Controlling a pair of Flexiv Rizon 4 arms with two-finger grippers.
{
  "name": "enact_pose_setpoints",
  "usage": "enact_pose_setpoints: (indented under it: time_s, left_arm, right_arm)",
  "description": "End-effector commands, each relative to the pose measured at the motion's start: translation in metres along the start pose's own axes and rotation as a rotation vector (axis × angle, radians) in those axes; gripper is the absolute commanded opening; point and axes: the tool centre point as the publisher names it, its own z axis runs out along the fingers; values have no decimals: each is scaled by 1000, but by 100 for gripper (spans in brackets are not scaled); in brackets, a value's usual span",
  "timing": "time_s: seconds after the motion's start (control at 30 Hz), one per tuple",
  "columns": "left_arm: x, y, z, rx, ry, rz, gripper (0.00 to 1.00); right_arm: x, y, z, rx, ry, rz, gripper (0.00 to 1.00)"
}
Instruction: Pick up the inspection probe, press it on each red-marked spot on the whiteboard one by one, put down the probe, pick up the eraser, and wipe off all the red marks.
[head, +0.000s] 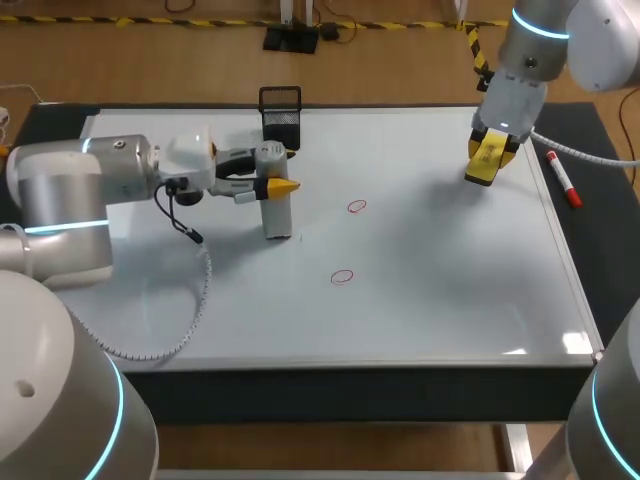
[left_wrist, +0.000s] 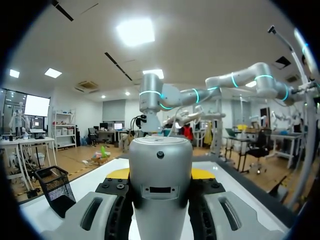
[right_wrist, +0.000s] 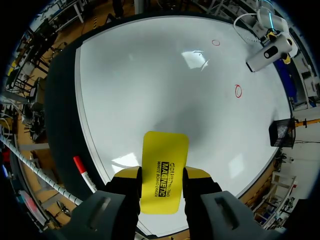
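Inspection probe (head: 276, 212) upright on whiteboard (head: 450, 270), clamped in left tool (head: 283, 170); yellow eraser (right_wrist: 165, 155) clamped in right tool (right_wrist: 163, 174), above the whiteboard.

— where do we stand on the left?
— our left gripper (head: 283, 186) clasps the silver cylindrical probe (head: 276, 212), upright on the glossy white whiteboard (head: 450, 290), near the black wire-mesh basket (head: 281, 118).
— and our right?
— our right gripper (head: 488, 158) holds the flat yellow eraser (head: 485, 166) over the board's far right corner. between the two we see one red drawn circle (head: 357, 207) and a nearer red circle (head: 342, 277). a red marker pen (head: 564, 181) lies at the right edge.
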Motion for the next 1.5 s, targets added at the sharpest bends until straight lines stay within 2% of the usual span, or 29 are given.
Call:
enact_pose_setpoints:
  time_s: [0.03,0.57,0.77,1.13,1.5]
  left_arm:
    - [3,1,-1,1,-5,2,0]
    - [7,-4,-2,2,-15,19,0]
    - [1,-16,-7,-7,-35,29,0]
    - [-26,-59,-46,-18,-124,121,0]
    - [-50,-78,-105,-36,-260,151,0]
  right_arm:
    - [0,-1,-1,1,4,-2,0]
    - [0,-1,-1,1,4,-2,0]
    - [0,-1,-1,1,4,-2,0]
    - [0,-1,-1,1,4,-2,0]
    - [0,-1,-1,1,4,-2,0]
